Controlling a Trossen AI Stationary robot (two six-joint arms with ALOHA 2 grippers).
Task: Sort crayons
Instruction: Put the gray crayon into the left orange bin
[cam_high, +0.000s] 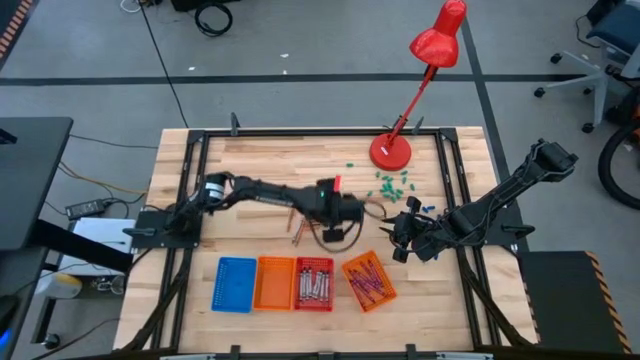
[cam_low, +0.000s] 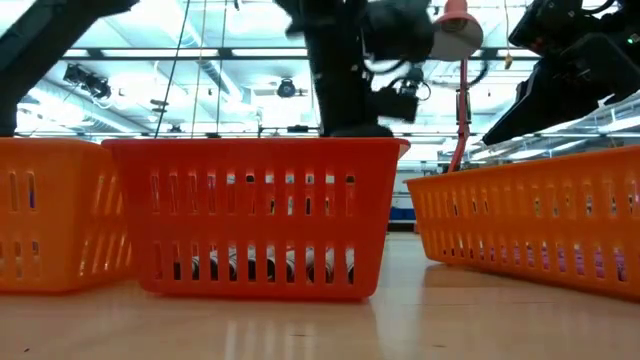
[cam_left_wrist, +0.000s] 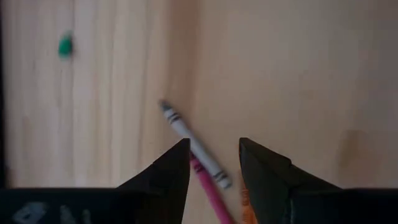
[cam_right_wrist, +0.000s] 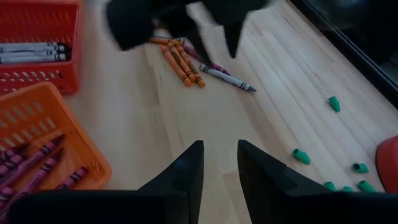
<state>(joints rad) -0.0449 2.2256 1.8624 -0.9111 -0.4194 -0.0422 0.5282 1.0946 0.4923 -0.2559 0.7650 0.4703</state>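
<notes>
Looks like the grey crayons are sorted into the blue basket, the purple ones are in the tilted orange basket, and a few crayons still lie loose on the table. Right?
Not quite: the grey crayons lie in the red basket, as the right wrist view shows; in the high view the blue basket looks empty. The purple crayons are in the tilted orange basket, and loose crayons remain on the table.

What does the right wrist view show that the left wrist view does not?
Only the right wrist view shows the red basket with grey crayons, the orange basket with purple crayons, the orange crayons loose on the table, several green bits, and the left hand above the loose pile. Only the left wrist view shows the left hand's open fingers straddling a pink crayon. Both show the loose grey crayon on the wooden table.
</notes>
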